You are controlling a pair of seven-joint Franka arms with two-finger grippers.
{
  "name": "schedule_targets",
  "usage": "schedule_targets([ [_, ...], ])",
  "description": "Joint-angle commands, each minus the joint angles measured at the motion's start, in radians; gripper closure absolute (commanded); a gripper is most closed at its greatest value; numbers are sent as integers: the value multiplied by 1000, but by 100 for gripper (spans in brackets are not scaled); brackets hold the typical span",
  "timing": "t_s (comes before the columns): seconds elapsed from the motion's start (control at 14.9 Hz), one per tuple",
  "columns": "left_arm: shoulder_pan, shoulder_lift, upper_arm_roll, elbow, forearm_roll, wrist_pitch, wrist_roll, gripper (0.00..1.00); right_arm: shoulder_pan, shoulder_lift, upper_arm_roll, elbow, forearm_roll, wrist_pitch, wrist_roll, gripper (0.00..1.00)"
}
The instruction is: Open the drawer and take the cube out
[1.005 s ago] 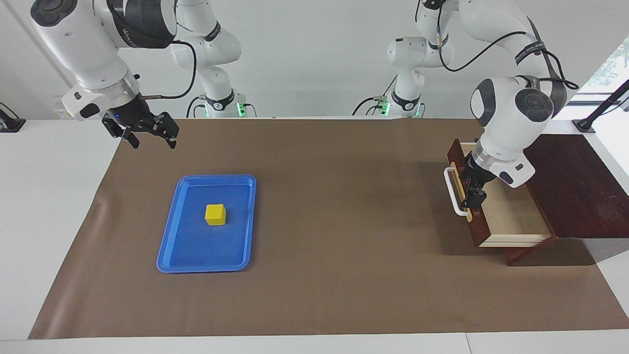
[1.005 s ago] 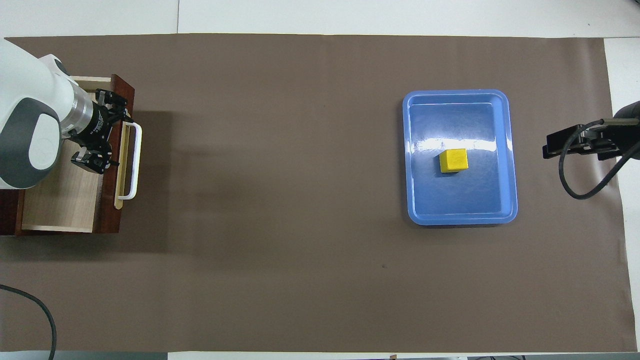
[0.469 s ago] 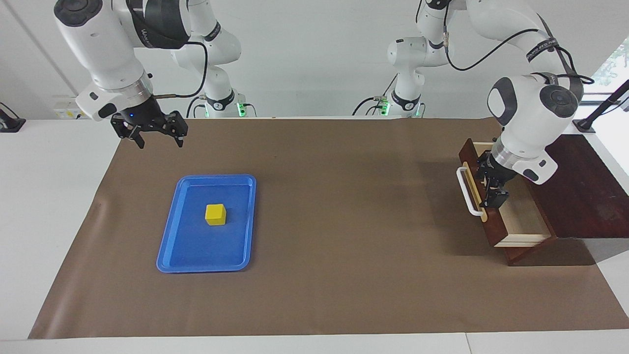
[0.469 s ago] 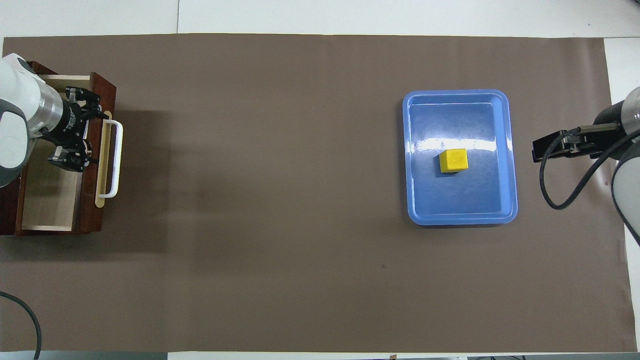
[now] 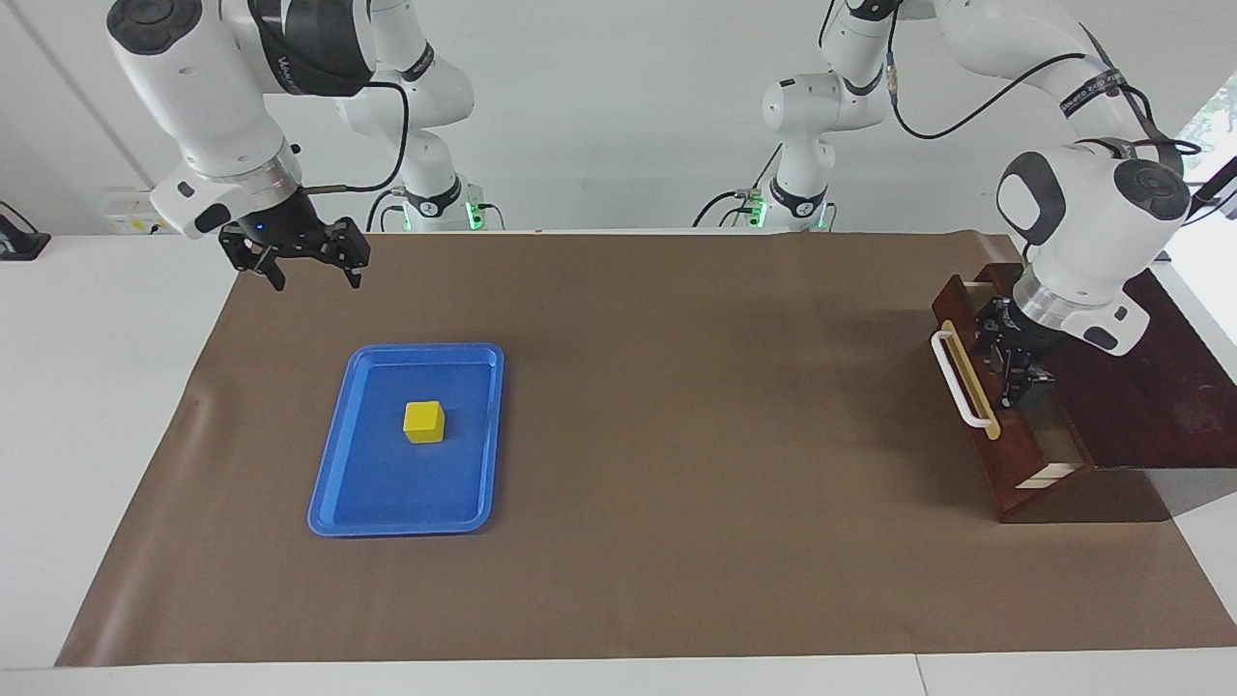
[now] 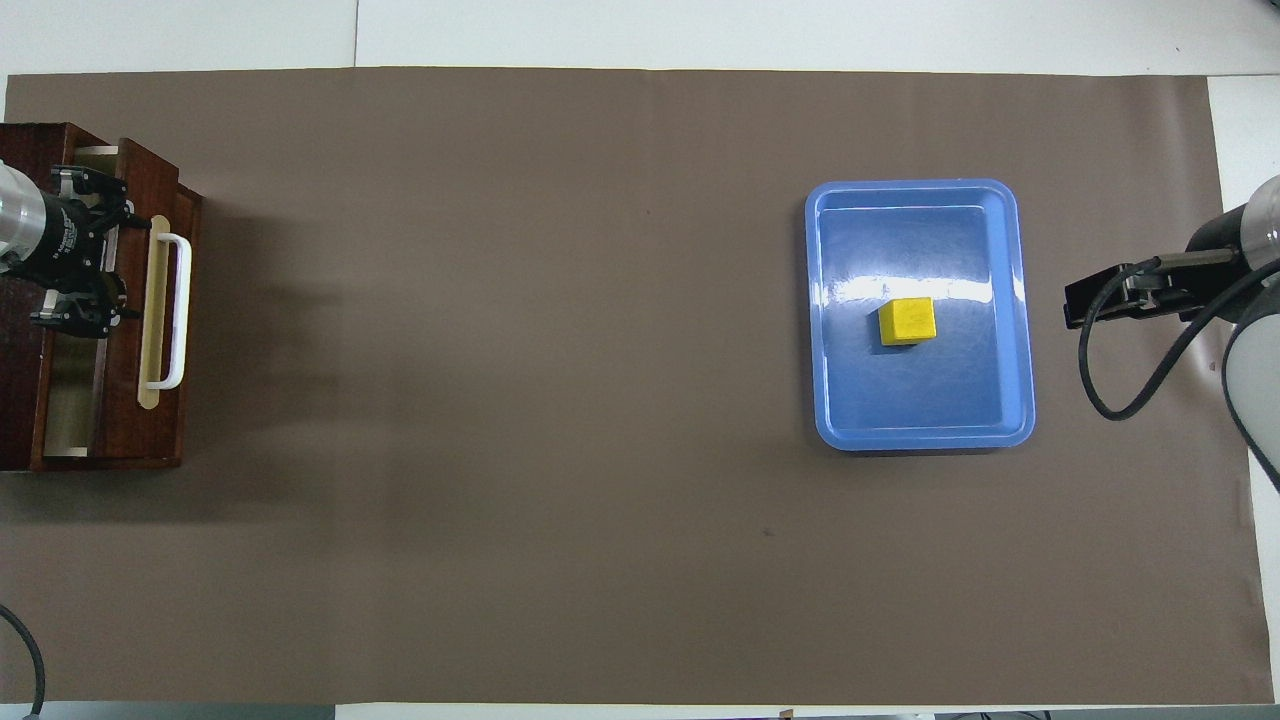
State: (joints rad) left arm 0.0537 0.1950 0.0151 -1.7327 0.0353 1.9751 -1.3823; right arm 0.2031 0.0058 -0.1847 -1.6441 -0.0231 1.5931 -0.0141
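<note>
Cube (image 5: pixel 423 421) sits in tray (image 5: pixel 333 483); your L gripper (image 5: pixel 1015 372) open at drawer (image 5: pixel 1005 454) front, R gripper (image 5: pixel 307 274) open, waiting over mat (image 5: pixel 676 387).

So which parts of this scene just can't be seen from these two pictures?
- Drawer inside: mostly hidden in both views by the left claw and the cabinet top.
- Right claw: in the overhead view only a dark edge-on part shows.
- Left arm: overhead view's edge cuts it off.
- Cube underside: hidden against the tray.
</note>
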Motion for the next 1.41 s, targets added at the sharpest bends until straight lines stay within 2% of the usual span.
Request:
schedule_targets([
  [0.0, 43, -8, -4, -11, 20, 27, 54, 0, -7, -13, 5, -3, -3, -16, -6, 0],
  [0.2, 81, -8, -6, -14, 20, 28, 103, 0, -8, -13, 5, -2, 0, -16, -6, 0],
  [0.54, 80, -9, -6, -15, 18, 27, 105, 0, -8, -13, 5, 0, 2, -27, -6, 0],
  [0.8, 40, -15, -11, 64, 11, -96, 109, 0, -8, -13, 5, 0, 2, -27, -6, 0],
  [1.01, -8, -72, -20, 71, 9, -165, 135, 0, -11, -23, 4, -8, 0, -35, -7, 0],
  [1.14, -57, -100, -20, 70, 8, -211, 195, 0, -22, -23, 4, -8, 0, -35, -7, 0],
  [1.34, -110, -143, -23, 67, 5, -287, 453, 0, -24, -23, 2, -8, 0, -35, -7, 0],
])
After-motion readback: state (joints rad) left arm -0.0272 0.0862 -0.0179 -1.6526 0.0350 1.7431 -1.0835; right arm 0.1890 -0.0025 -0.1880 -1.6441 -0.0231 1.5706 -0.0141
